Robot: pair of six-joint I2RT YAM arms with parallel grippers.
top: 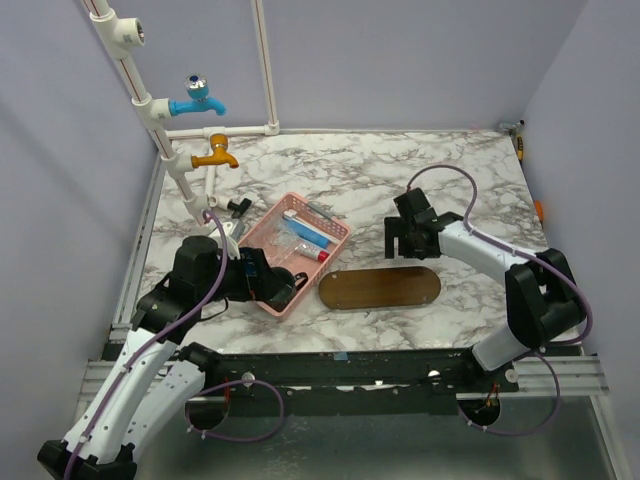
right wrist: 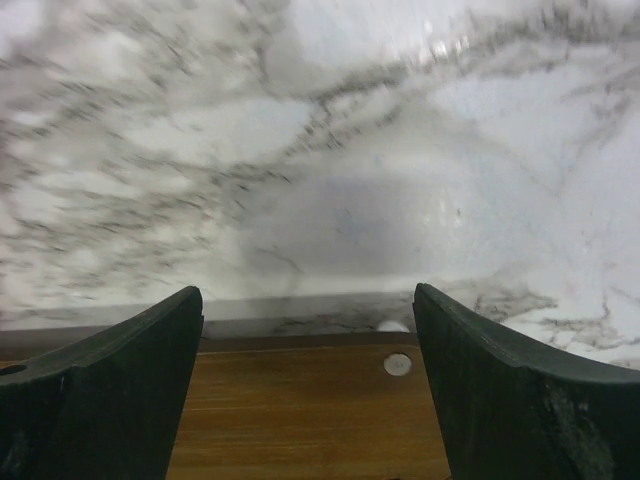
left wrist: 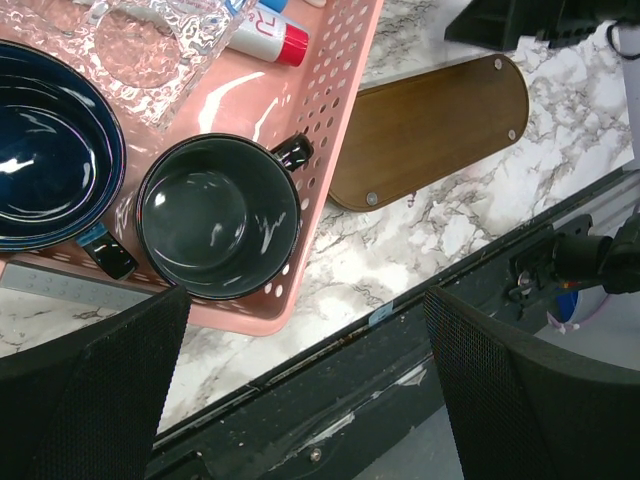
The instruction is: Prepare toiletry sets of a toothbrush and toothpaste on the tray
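Note:
The dark wooden tray (top: 380, 288) lies bare on the marble, right of the pink basket (top: 335, 232). The toothpaste (top: 308, 236), blue and white with a red cap (left wrist: 294, 44), lies inside the basket beside clear crinkled wrapping (left wrist: 150, 40). I cannot make out a toothbrush in that wrapping. My left gripper (top: 283, 290) hangs open over the basket's near corner and the table's front edge, with nothing between its fingers (left wrist: 90, 400). My right gripper (top: 403, 245) is open and empty above the tray's far edge (right wrist: 300, 400).
A black mug (left wrist: 220, 215) and a dark blue one (left wrist: 50, 150) stand in the basket's near end. White pipes with a blue tap (top: 197, 100) and an orange tap (top: 217, 155) rise at the back left. Walls close in on three sides.

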